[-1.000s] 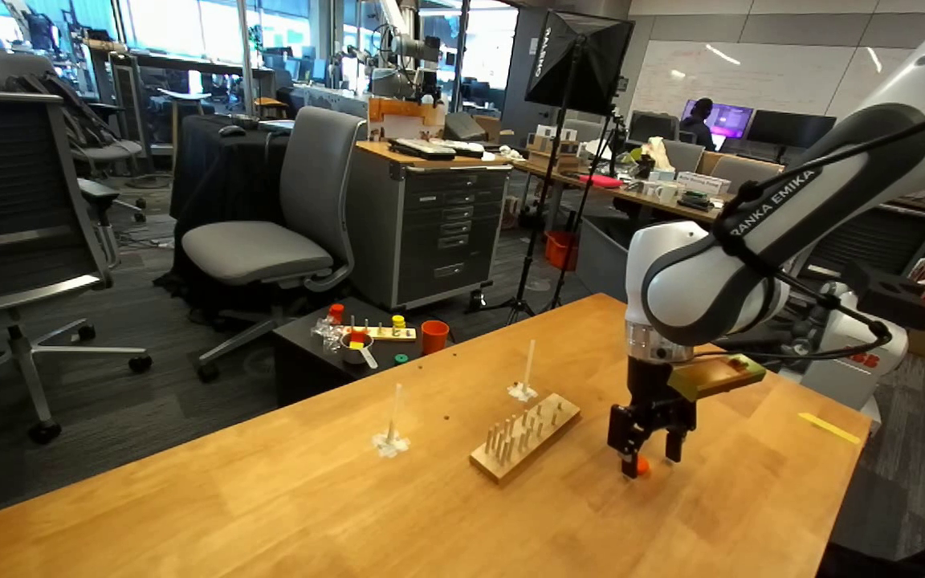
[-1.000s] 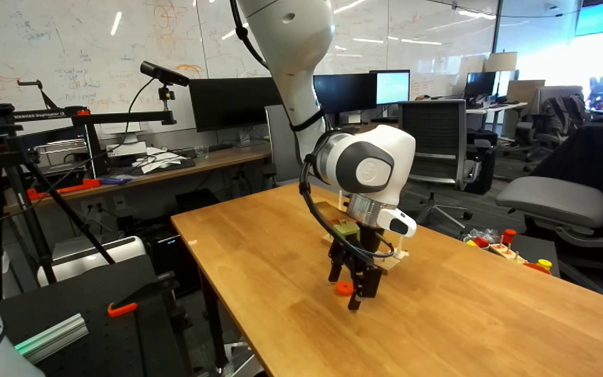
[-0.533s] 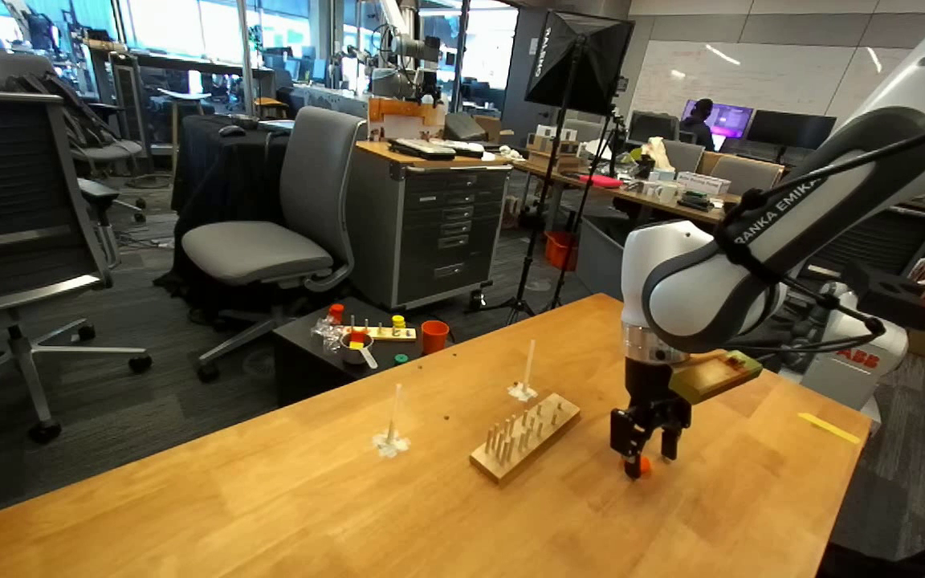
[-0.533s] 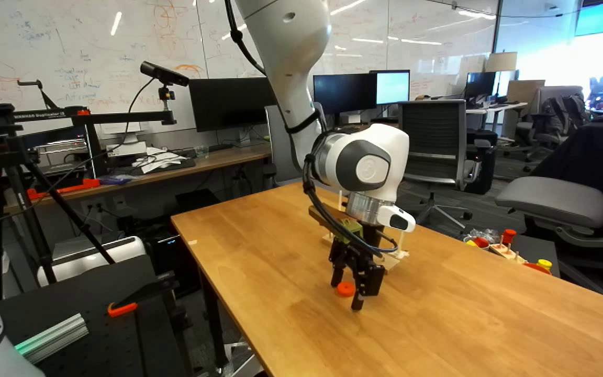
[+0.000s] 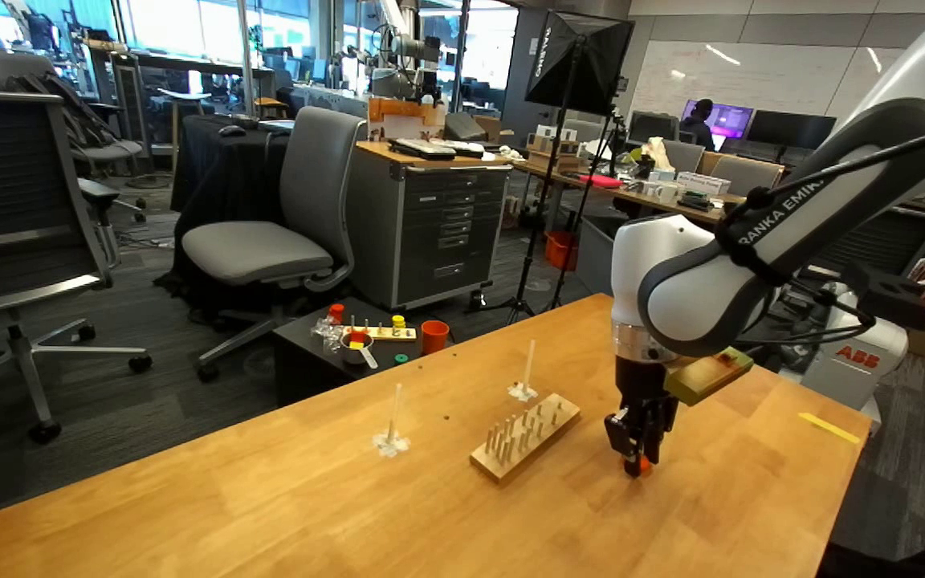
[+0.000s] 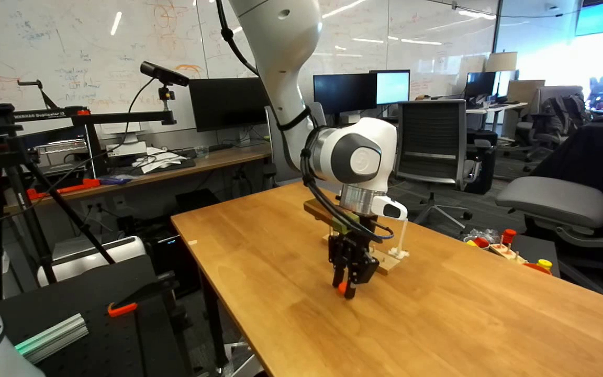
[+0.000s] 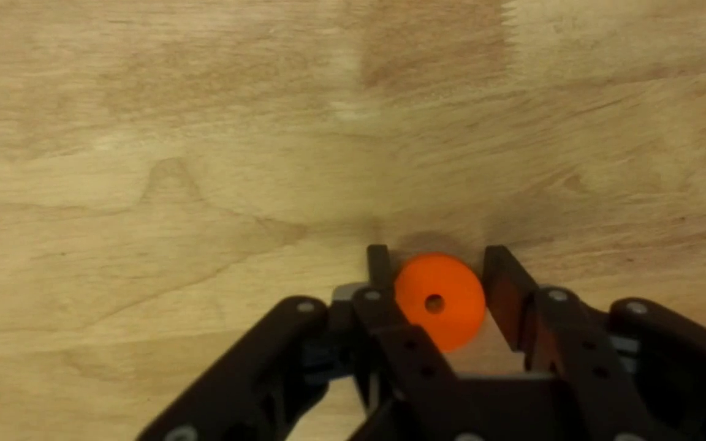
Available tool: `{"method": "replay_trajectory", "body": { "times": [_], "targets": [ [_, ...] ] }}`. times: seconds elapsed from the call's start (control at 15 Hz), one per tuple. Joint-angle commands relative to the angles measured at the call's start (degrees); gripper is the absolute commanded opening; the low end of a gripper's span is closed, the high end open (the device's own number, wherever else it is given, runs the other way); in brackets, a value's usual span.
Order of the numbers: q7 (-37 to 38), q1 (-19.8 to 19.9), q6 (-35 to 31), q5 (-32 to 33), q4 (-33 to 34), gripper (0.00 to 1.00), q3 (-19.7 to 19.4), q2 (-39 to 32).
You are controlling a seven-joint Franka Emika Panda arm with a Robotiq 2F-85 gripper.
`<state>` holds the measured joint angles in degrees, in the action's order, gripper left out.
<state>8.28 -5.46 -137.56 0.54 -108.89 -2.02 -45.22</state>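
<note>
In the wrist view my gripper [image 7: 437, 262] has its two dark fingers drawn in on either side of an orange disc [image 7: 456, 293]. The disc is round, with a small hole in its middle. Both pads meet its sides, and its left edge is partly hidden by a finger. In both exterior views the gripper points down at a slight tilt, fingertips at the wooden tabletop [image 5: 326, 506]. Only slivers of the orange disc [image 6: 342, 288] show between the fingers there. Whether the disc touches the wood or hangs just over it, I cannot tell.
A wooden pegboard [image 5: 525, 437] with several short pegs lies beside the gripper. Past it, two thin upright dowels, a nearer dowel [image 5: 395, 413] and a farther dowel [image 5: 528, 368], are taped to the table. A low black stand [image 5: 310, 361] holds toys and an orange cup [image 5: 434, 337].
The fingers, wide apart around the disc before, have come together on it. The arm has shifted slightly, and the disc stays at about the same spot on the table.
</note>
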Motion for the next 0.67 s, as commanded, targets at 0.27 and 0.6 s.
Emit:
{"method": "replay_trajectory", "body": {
  "times": [0.27,0.6],
  "targets": [
    [1.13,-0.87,-0.96,2.84,-0.86,0.17,-1.52,1.28],
    [1.58,-1.24,-0.25,2.98,-0.45,0.17,-1.80,3.68]
  ]
}}
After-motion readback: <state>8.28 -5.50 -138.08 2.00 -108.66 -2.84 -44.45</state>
